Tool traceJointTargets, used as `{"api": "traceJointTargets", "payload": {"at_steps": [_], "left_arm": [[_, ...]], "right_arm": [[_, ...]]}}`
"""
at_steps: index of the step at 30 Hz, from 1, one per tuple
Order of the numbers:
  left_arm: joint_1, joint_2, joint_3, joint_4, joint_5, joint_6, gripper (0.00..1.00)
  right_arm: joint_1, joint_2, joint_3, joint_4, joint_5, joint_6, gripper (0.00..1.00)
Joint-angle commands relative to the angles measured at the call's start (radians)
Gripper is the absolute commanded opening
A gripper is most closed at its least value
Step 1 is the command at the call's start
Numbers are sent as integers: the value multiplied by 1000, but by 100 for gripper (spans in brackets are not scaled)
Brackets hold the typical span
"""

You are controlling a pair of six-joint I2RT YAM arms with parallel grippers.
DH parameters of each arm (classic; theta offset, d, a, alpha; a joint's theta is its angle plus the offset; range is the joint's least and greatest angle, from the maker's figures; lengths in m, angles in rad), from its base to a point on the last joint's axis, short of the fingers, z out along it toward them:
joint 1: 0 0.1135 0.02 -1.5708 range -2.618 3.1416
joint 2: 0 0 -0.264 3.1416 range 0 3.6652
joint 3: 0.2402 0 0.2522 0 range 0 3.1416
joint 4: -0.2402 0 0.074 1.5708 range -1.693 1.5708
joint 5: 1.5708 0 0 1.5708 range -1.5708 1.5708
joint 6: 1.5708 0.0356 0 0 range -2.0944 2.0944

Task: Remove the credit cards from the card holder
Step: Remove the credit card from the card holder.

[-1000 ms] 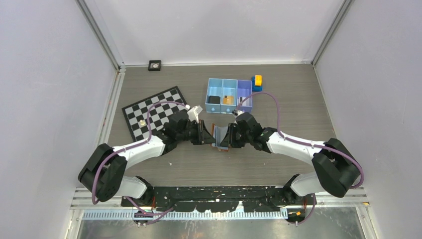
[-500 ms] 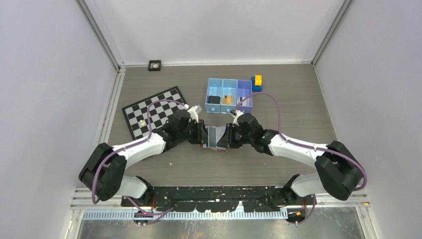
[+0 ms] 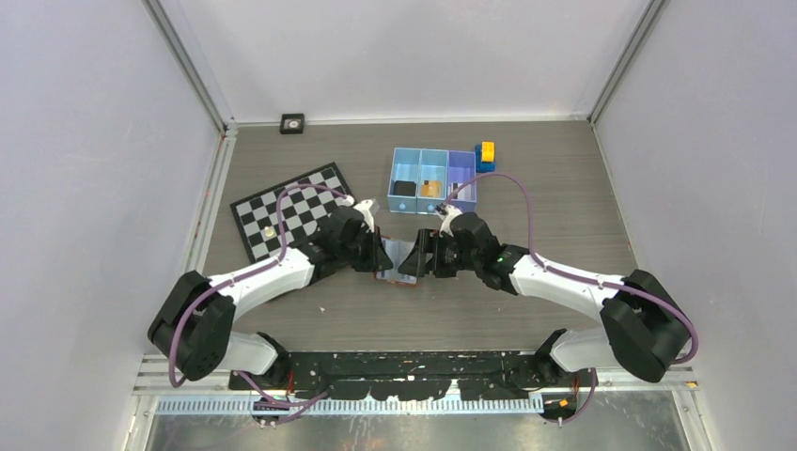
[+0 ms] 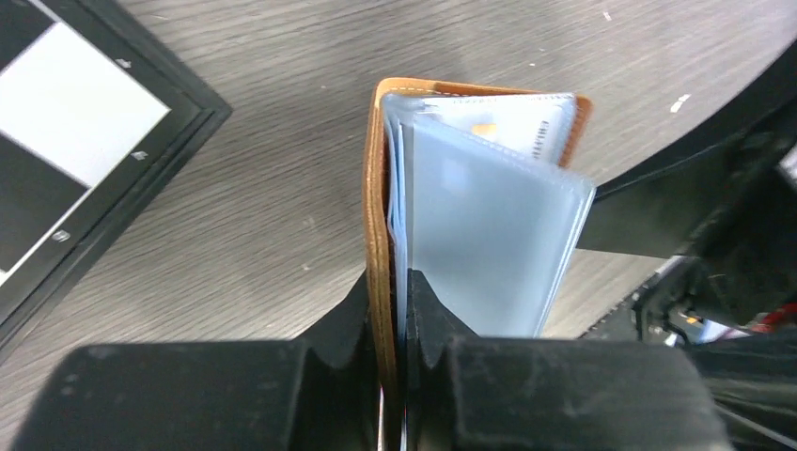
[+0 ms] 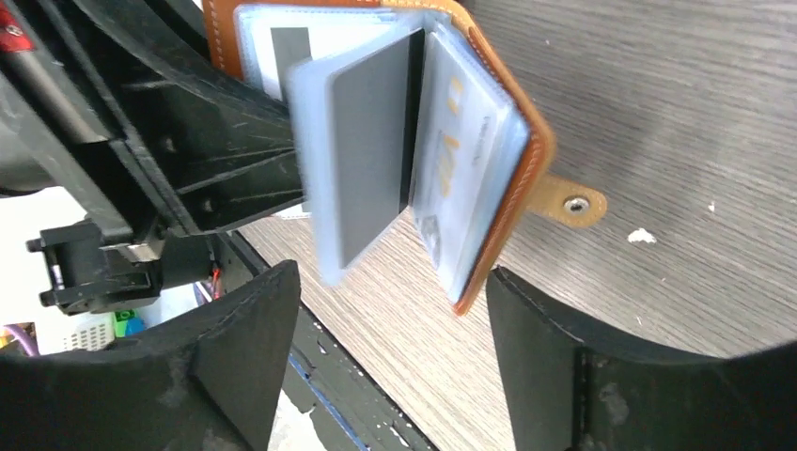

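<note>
Brown card holder (image 4: 379,216) pinched at its cover by left hand (image 4: 393,315), fanned open. Right hand (image 5: 390,301) spread wide, holder just ahead between its fingers (image 5: 244,348). Cards (image 5: 371,160) sit in frosted sleeves (image 4: 489,244), print blurred; overhead view hides most.

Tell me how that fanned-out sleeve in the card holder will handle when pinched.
Probably floppy: the sleeve hangs out from the card holder, held only along one edge, so it may swing away from the right tool. The dark card inside likely stiffens it somewhat. Its glossy film looks slippery; the left tool clamping the cover should steady it.
</note>
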Motion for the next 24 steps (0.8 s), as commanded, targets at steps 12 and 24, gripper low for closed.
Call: {"api": "traceJointTargets", "payload": {"at_steps": [12,24], "left_arm": [[-85,-27,52,10,-55,41,0],[72,-77,-151,566,391,-221,0]], "right_arm": [[3,-58,1,62,43,-3,61],[-91,-148,-103,261,-98,117,35]]}}
